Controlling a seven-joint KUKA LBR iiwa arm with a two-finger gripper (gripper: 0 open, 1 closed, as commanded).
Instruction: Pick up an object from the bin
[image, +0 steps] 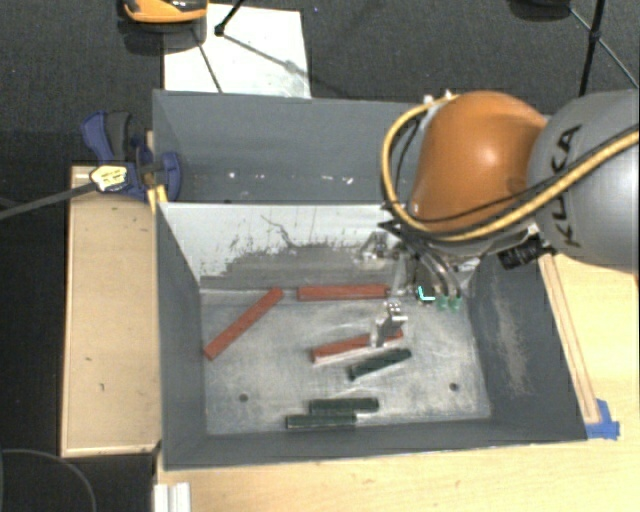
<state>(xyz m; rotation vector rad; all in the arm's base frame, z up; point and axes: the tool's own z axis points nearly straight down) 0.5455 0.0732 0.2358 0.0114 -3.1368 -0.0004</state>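
My gripper (388, 328) hangs low in the right middle of the bin, under the orange wrist cover. Its tip is right at the right end of a short red-brown stick (343, 350) that lies flat on the floor; I cannot make out whether they touch. Just in front of that stick lies a dark green stick (378, 364), slightly slanted. Nothing shows as held by the gripper.
Another red-brown stick (340, 293) lies along the back wall, left of the gripper. A longer one (243, 323) slants at the left. Two dark green sticks (343, 406) (320, 422) lie side by side near the front wall. The arm covers the bin's right rear corner.
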